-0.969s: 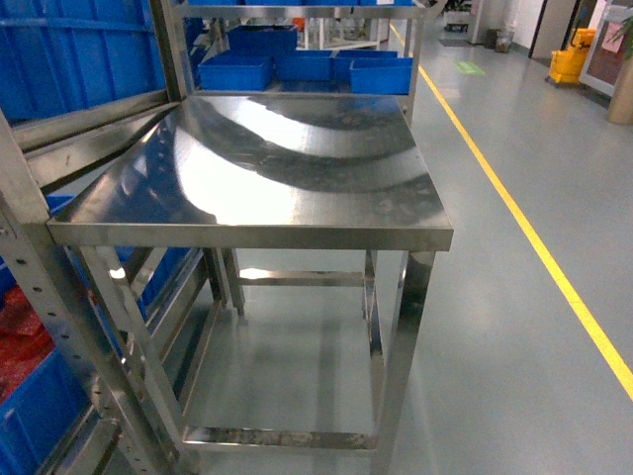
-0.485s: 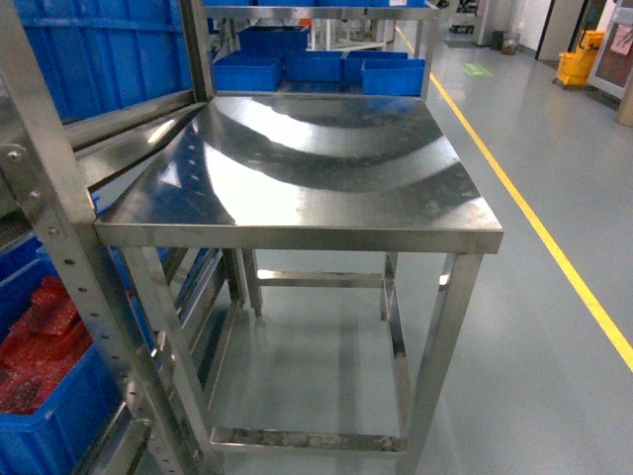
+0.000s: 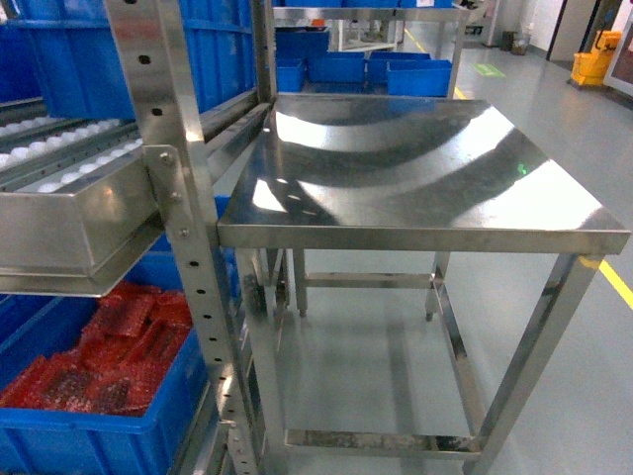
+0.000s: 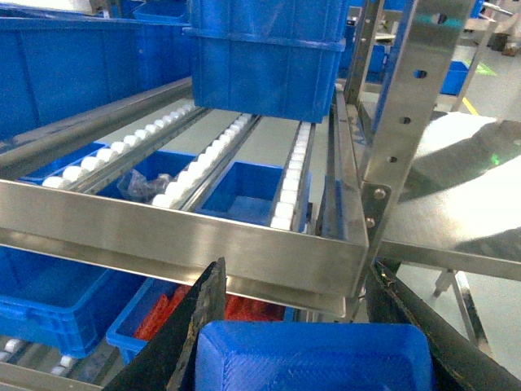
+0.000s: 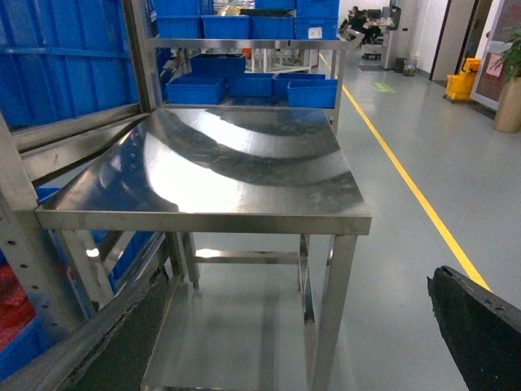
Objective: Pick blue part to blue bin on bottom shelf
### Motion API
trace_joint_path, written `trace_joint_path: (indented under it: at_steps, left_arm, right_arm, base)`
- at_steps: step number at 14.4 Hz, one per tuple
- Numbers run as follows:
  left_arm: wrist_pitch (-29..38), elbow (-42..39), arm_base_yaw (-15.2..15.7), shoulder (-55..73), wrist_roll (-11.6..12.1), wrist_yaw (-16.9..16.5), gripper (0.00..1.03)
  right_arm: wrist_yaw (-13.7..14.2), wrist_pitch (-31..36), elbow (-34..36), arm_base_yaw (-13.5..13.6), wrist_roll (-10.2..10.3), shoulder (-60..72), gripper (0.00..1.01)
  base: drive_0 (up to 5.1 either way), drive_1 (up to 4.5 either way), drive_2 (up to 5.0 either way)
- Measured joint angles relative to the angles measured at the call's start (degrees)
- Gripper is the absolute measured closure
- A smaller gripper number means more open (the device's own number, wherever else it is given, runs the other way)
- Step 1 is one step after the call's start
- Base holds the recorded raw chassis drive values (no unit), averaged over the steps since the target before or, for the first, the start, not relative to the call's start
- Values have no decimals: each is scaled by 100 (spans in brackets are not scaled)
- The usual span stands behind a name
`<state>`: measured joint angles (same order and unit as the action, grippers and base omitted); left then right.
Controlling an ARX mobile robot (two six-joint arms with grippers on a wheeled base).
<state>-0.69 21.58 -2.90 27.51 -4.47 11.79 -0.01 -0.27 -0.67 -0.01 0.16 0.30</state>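
Steel rack post [image 3: 168,148] stands left of centre in the head view, carrying a roller shelf [image 4: 203,236] with white roller tracks. That shelf's front rail sits just ahead of and above the left gripper [image 4: 297,273]. Big blue crates [image 4: 264,57] rest on the rollers further ahead, leaving open track in front of them.

Left gripper's black fingers [image 4: 191,330] are clamped on the blue part [image 4: 313,358], which fills the gap between them. Part looks like a bright blue, finely textured block with rounded top corners; its lower half is cut off by the frame.

Below and ahead of that gripper, under the rail, there is an empty-looking blue bin [image 4: 49,297] on the left and, beside it, a bin of red bagged parts [image 3: 99,430]. Only a corner of the bottom shelf [image 4: 24,376] shows, at lower left. The gap between rail and bins is narrow. More bins show through the rollers, one open and bare inside [image 4: 244,183].

Right of the left gripper, a perforated upright [image 4: 407,106] stands close by, and the steel table [image 3: 415,168] butts against the rack.

Right gripper [image 5: 297,281] has its fingers spread wide with nothing between them; the table's front edge is straight ahead of it. Grey floor [image 5: 407,212] with a yellow line [image 5: 407,179] lies open to its right.
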Motion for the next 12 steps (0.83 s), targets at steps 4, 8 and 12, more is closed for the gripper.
trace_joint_path:
  at_steps: [4, 8, 12]
  left_arm:
    - [4, 0, 0, 2, 0, 4, 60]
    - [0, 0, 0, 0, 0, 4, 60]
    - [-2, 0, 0, -2, 0, 2, 60]
  right_arm:
    - [0, 9, 0, 0, 0, 0, 3]
    - [0, 7, 0, 0, 0, 0, 3]
    - [2, -7, 0, 0, 0, 0, 3]
  base:
    - [-504, 232, 232]
    - [-504, 232, 232]
    - [-490, 310, 176]
